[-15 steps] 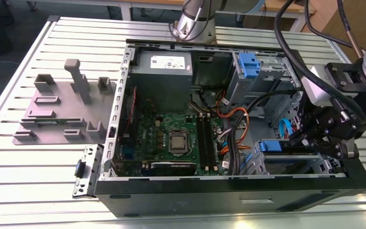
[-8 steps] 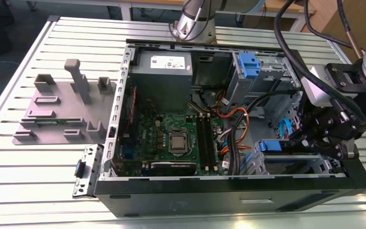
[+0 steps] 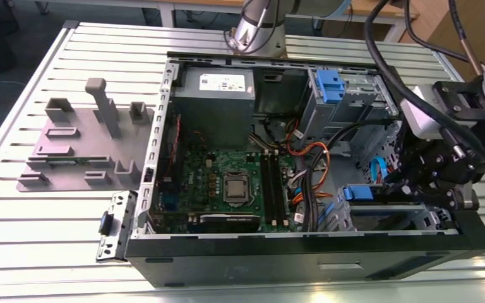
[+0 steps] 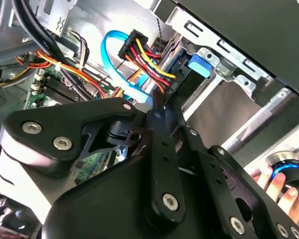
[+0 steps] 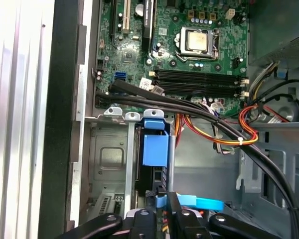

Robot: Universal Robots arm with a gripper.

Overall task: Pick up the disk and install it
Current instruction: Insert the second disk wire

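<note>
Tool (image 3: 394, 189) beside disk (image 5: 155, 149) (bay-seated), case (image 3: 310, 255)

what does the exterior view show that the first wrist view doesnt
Exterior view alone: the grey plastic stand on the slatted table at the exterior view's left of the open computer case, and the silver power supply.

First wrist view alone: a close look down at the blue bracket tab in the metal drive bay.

Both: the motherboard with its processor socket, orange wiring, and the gripper.
</note>
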